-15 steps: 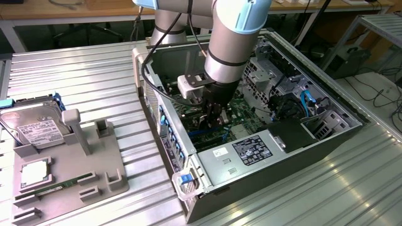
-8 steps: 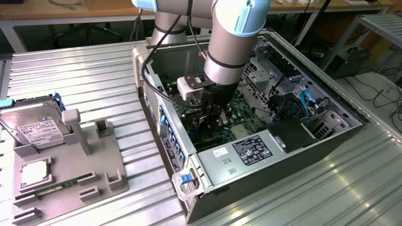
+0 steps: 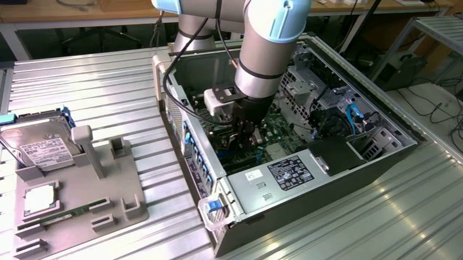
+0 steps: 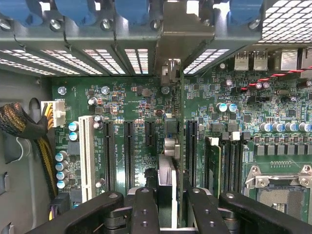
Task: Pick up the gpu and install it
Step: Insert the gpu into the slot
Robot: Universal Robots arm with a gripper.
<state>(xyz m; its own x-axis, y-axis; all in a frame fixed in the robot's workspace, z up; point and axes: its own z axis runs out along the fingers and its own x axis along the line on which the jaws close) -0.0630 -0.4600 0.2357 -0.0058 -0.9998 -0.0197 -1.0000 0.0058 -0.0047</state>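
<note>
My gripper (image 3: 244,136) is deep inside the open computer case (image 3: 376,122), low over the green motherboard (image 4: 122,102). In the wrist view its two black fingers (image 4: 146,209) close on the gpu (image 4: 171,141), which I see edge-on as a thin pale card running away from the fingers. The card's pale metal bracket end (image 4: 168,68) reaches the rear slot openings (image 4: 136,56) of the case. It stands between two black expansion slots (image 4: 191,146), close to the board. Whether it is seated in a slot I cannot tell. In the exterior view the card is mostly hidden behind the gripper.
A grey fixture tray (image 3: 108,184) lies at the exterior view's left, with a silver hard drive (image 3: 40,146), a square chip (image 3: 40,197) and a green memory stick (image 3: 64,214). The power supply (image 3: 289,174) sits at the case's near end. Braided cables (image 4: 19,126) run along one case wall.
</note>
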